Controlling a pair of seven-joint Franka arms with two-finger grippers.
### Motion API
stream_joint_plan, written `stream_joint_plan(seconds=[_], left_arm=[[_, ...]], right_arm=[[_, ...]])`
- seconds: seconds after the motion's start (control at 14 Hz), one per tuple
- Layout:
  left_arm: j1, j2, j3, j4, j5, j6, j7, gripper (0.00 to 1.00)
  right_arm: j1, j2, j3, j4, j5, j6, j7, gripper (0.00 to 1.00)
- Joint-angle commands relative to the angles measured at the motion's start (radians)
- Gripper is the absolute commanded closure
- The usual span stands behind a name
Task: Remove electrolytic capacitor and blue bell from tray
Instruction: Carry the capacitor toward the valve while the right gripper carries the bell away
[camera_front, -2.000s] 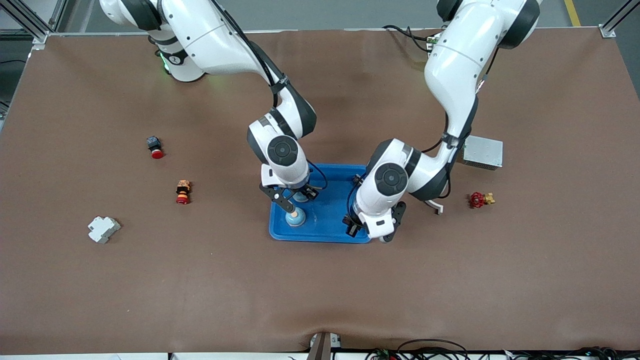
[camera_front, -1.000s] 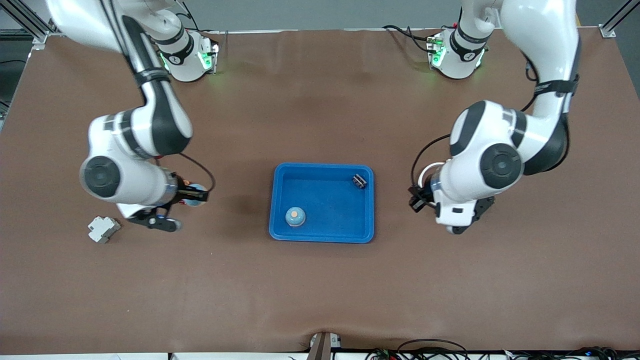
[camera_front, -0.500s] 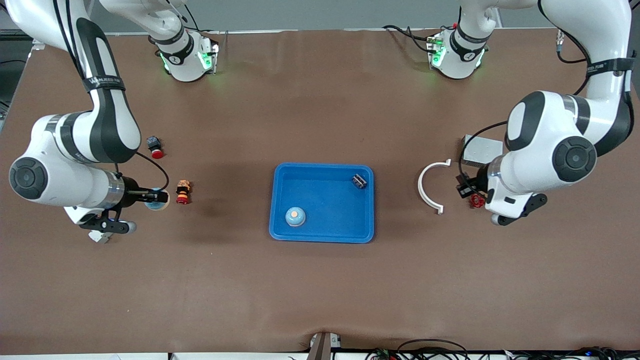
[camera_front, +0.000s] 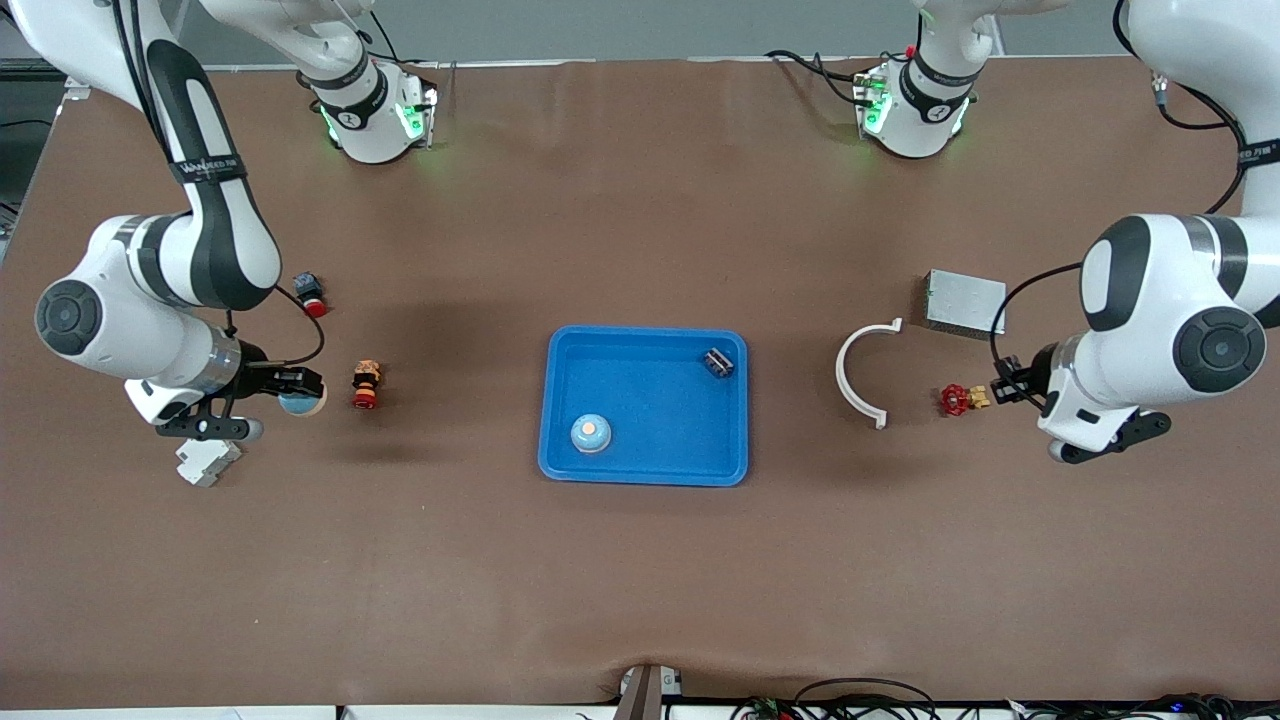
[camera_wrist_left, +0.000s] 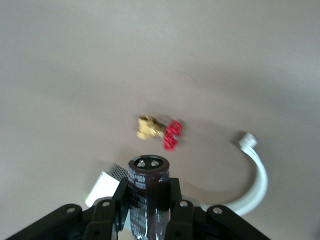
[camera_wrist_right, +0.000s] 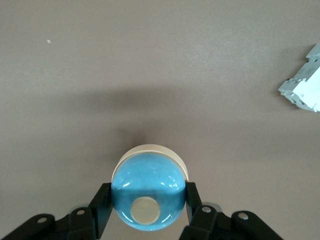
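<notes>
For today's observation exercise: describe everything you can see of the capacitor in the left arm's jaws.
The capacitor is a dark brown, glossy cylinder with white printed lettering down its side and a flat end face carrying two small silvery terminals. It is clamped between the jaws of the left gripper, up in the air over bare table, beside a red-handled brass valve.

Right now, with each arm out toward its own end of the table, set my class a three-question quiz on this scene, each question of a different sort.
1. True or false: the left arm's jaws, over the table beside the red valve, are shut on a capacitor.
2. Choose one: the right arm's jaws, over the table beside the red-capped button, hold A) a spoon, B) a blue bell, C) a sponge.
3. Fill in: a second bell sits in the blue ____.
Key: 1 true; 2 B; 3 tray.
</notes>
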Motion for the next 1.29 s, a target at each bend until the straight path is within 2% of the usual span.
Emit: stream_joint_plan(seconds=[0.0,0.29,0.57,0.79,1.07,1.21], left_arm=[[0.036,0.054,-0.009,0.002,0.054,0.073,0.029,1.0],[0.08,0.111,-0.009,0.003,0.1,0.15,0.084,1.0],[0.14,0.166,-0.009,-0.001,0.1,0.238,0.198,1.0],[0.146,0.18,-0.009,-0.02,0.1,0.291,0.207,1.0],[0.181,0.175,-0.009,-0.142,0.102,0.478,0.209,1.0],[0.188,0.177,-0.009,-0.168,0.1,0.515,0.238,1.0]], right_arm=[[-0.043,-0.038,0.019,-0.076,-0.015,0.06,-0.047,1.0],[-0.109,0.003,0.022,-0.076,-0.013,0.115,-0.111,1.0],[-0.134,0.075,0.024,-0.073,-0.002,0.155,-0.111,1.0],[-0.137,0.109,0.024,-0.071,0.002,0.177,-0.111,1.0],[-0.143,0.13,0.025,-0.071,0.004,0.197,-0.111,1.0],[-0.143,0.141,0.027,-0.073,0.005,0.214,-0.111,1.0]])
